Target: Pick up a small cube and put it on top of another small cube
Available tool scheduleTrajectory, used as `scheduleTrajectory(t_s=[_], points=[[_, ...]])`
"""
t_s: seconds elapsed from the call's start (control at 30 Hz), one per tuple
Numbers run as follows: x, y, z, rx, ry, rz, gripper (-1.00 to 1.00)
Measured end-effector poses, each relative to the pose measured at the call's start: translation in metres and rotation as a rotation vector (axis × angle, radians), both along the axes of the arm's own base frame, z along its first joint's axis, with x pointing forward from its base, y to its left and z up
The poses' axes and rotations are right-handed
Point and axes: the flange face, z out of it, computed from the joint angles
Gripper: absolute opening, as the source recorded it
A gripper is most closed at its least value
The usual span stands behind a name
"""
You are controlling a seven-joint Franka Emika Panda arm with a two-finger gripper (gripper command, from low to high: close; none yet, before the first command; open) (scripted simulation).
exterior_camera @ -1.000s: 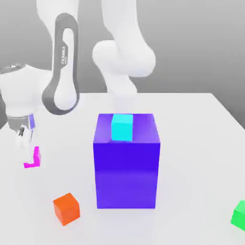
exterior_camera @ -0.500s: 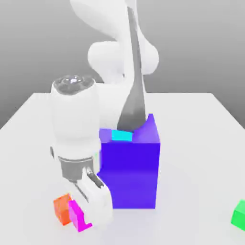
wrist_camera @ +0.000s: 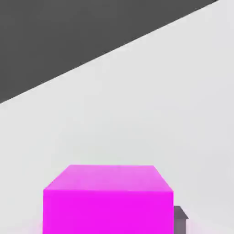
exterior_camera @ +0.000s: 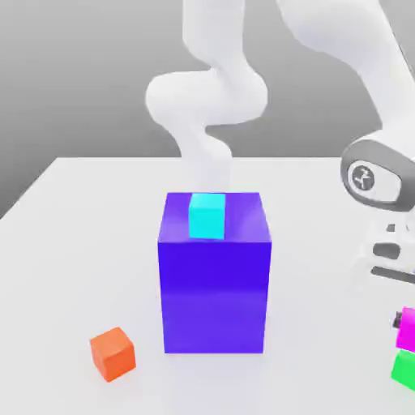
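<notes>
The small magenta cube (exterior_camera: 408,328) hangs at the exterior view's far right edge, just above the small green cube (exterior_camera: 403,367), which rests on the white table (exterior_camera: 81,243). I cannot tell whether the two cubes touch. My gripper (exterior_camera: 405,318) comes down from the white hand (exterior_camera: 387,258) and is shut on the magenta cube. In the hand view the magenta cube (wrist_camera: 109,201) sits close up, with a dark fingertip (wrist_camera: 181,219) at its side and bare table beyond it.
A big blue-violet block (exterior_camera: 214,284) stands mid-table with a cyan cube (exterior_camera: 207,216) on top. An orange cube (exterior_camera: 112,353) lies near the front at the exterior view's left. The arm's base rises behind the block.
The arm swung from the exterior view's left, past the front of the blue-violet block, to the far right, carrying the magenta cube from the table to just over the green cube.
</notes>
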Motion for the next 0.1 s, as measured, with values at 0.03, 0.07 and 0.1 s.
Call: scheduleTrajectory(t_s=[0.03,0.07,0.1], points=[[0.0,0.0,0.0,0.0,0.0,0.0,1.0],[0.0,0.0,0.0,0.0,0.0,0.0,1.0],[0.0,0.0,0.0,0.0,0.0,0.0,1.0]])
